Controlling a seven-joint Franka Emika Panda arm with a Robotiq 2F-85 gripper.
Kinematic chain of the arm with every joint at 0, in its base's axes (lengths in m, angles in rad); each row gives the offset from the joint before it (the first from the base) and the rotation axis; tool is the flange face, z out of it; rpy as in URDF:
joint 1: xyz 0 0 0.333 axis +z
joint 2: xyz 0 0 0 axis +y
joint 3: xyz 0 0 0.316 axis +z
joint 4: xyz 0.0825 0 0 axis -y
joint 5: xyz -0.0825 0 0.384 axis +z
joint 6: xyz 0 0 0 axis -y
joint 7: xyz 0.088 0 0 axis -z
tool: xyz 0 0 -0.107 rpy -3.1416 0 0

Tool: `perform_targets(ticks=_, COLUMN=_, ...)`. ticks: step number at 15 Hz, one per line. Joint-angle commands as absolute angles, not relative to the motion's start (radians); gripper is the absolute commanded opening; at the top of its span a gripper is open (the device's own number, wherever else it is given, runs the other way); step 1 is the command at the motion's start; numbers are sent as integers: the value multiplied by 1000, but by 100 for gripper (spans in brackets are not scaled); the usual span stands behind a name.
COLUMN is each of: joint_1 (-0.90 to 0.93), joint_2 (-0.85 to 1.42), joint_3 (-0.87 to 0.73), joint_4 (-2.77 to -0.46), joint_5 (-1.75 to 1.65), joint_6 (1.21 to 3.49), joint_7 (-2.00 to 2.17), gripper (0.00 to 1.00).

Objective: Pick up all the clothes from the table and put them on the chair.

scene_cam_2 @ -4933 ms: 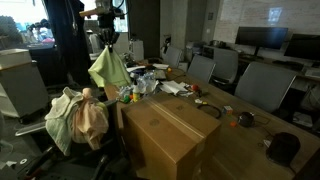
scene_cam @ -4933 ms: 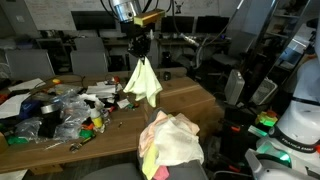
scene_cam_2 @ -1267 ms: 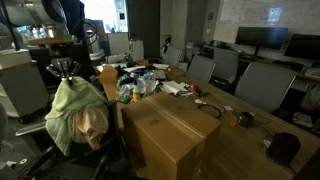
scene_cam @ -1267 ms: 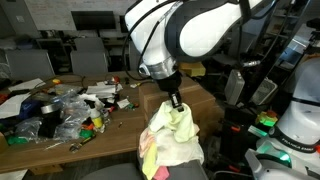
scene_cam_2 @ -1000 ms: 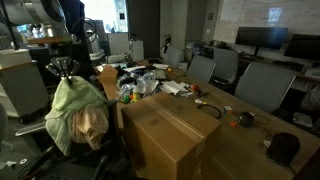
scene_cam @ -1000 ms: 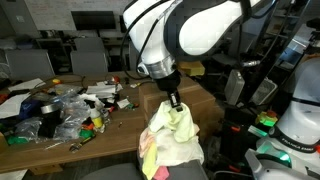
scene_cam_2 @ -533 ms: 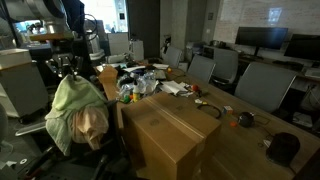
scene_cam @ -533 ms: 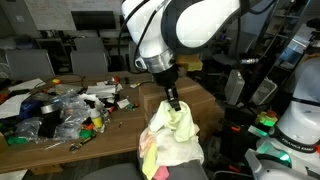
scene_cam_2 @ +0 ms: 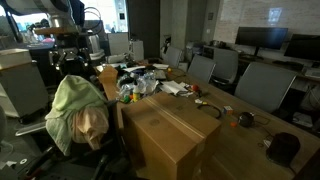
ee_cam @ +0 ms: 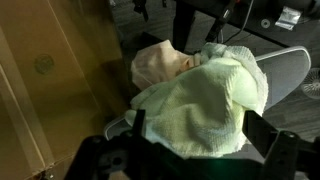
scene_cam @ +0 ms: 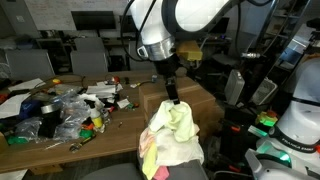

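Note:
The clothes (scene_cam: pixel 172 140) lie heaped on the chair (ee_cam: pixel 287 63). A pale yellow-green garment (ee_cam: pixel 205 100) is on top, a peach-orange one (ee_cam: pixel 155 65) beside it, and a pink one (scene_cam: pixel 148 160) at the lower edge. My gripper (scene_cam: pixel 172 98) hangs just above the heap, open, holding nothing. The wrist view shows its fingers (ee_cam: pixel 258 130) spread to either side of the yellow-green garment below. In an exterior view the gripper (scene_cam_2: pixel 72 64) stands over the same heap (scene_cam_2: pixel 75 110). No garment shows on the cluttered brown table (scene_cam: pixel 120 125).
Clear plastic bags and small colourful odds and ends (scene_cam: pixel 60 105) crowd one end of the table. A big cardboard box (scene_cam_2: pixel 170 135) stands right beside the chair. Other grey office chairs (scene_cam_2: pixel 265 85) and desks with monitors (scene_cam_2: pixel 265 38) ring the table.
The gripper has moved down a little and released the yellow-green garment, which now lies on the heap on the chair.

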State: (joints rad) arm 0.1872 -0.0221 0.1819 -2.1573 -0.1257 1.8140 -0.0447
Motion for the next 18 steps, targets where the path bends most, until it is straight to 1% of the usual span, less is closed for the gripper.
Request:
perform_targets(ticks=1, joint_1=139, joint_2=-122, joint_3=135, joint_4=-2167, joint_5=-85, joint_6=1777, joint_7=-6, gripper=100)
perform_targets(ticks=7, joint_1=30, joint_2=-273, joint_3=22, joint_4=-2226, joint_5=-34, joint_6=1778, joint_7=66, gripper=100)
perform_targets(ticks=12, joint_1=-59, joint_2=-413, joint_3=-71, joint_4=-2347, joint_5=5, joint_6=1810, joint_7=66, gripper=100)
perform_targets(ticks=18, joint_1=-174, joint_2=-603, joint_3=-204, joint_4=-2532, joint_5=-22, joint_6=1841, joint_7=-48, gripper=100)
